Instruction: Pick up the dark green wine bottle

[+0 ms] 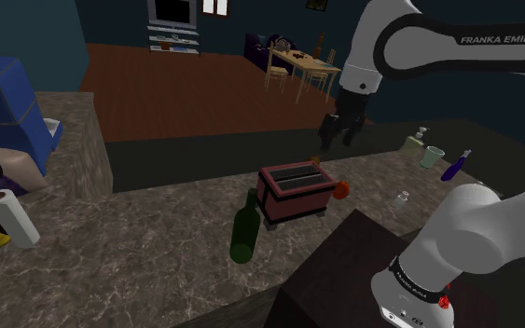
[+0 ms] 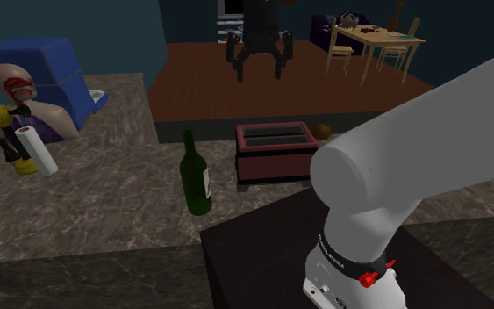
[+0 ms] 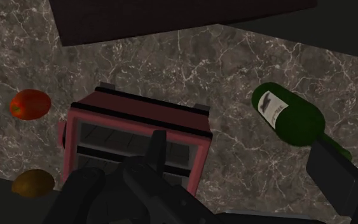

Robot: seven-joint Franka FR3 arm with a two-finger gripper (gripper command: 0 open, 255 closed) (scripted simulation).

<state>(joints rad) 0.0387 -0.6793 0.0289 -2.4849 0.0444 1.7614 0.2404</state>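
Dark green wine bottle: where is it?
The bottle stands upright on the marbled counter, beside the dark red toaster, on its left in the shoulder view.

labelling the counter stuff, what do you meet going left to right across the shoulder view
paper towel roll → dark green wine bottle → dark red toaster → red fruit → small clear jar → pale cup → purple bottle
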